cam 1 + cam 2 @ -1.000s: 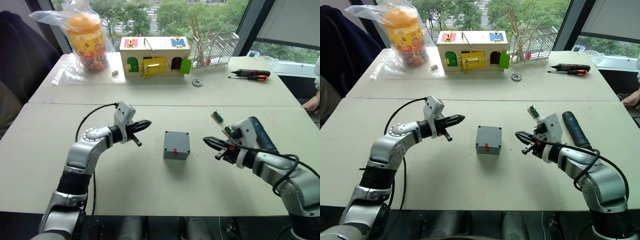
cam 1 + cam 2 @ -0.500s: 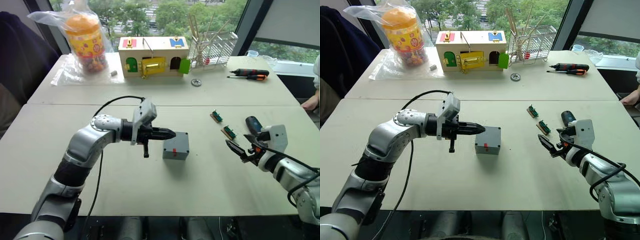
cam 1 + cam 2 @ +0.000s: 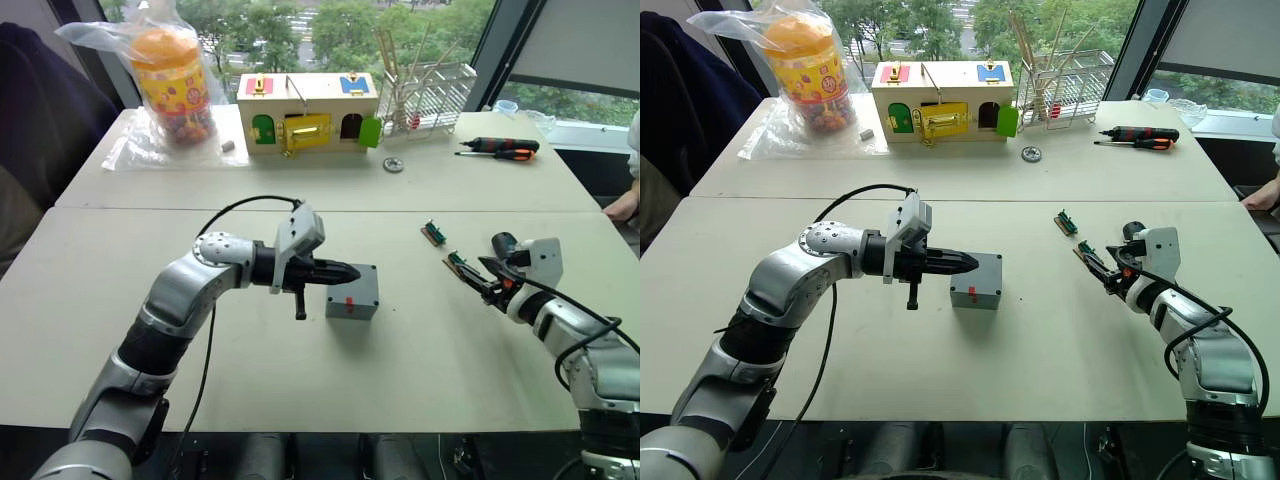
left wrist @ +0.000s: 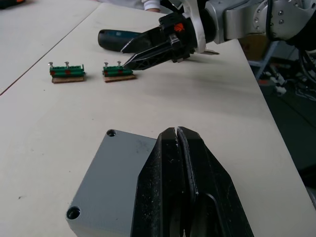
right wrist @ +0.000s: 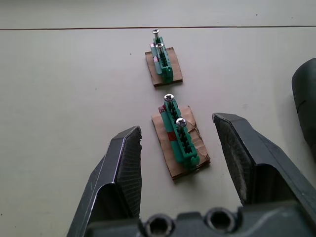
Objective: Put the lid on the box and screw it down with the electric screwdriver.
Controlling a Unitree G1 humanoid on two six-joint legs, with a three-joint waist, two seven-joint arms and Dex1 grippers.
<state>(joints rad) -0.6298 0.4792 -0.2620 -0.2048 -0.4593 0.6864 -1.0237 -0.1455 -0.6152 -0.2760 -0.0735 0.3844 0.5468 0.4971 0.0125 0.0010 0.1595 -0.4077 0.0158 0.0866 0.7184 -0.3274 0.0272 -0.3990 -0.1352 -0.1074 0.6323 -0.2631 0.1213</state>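
Observation:
The grey box (image 3: 352, 291) with a red mark on its front stands mid-table. The lid (image 4: 123, 173), flat and grey with corner screw holes, lies on top of it. My left gripper (image 3: 352, 270) is shut, its tips above the lid, nothing held. Far to the right, my right gripper (image 5: 176, 126) is open low over the table, its fingers (image 5: 121, 173) either side of a green screw holder (image 5: 177, 140) on brown card. The dark electric screwdriver (image 4: 113, 38) lies on the table just behind that gripper.
A second green screw holder (image 3: 434, 233) lies nearby. At the back stand a wooden box with coloured doors (image 3: 307, 112), a bagged candy jar (image 3: 175, 75) and a wire rack (image 3: 430, 95); hand screwdrivers (image 3: 500, 148) and a metal ring (image 3: 394, 165) lie there. A person's hand (image 3: 625, 205) rests at the right edge.
My left gripper has swung right from open table to above the box, staying shut. My right gripper has drawn back right, away from the box, to the screw holder by the electric screwdriver.

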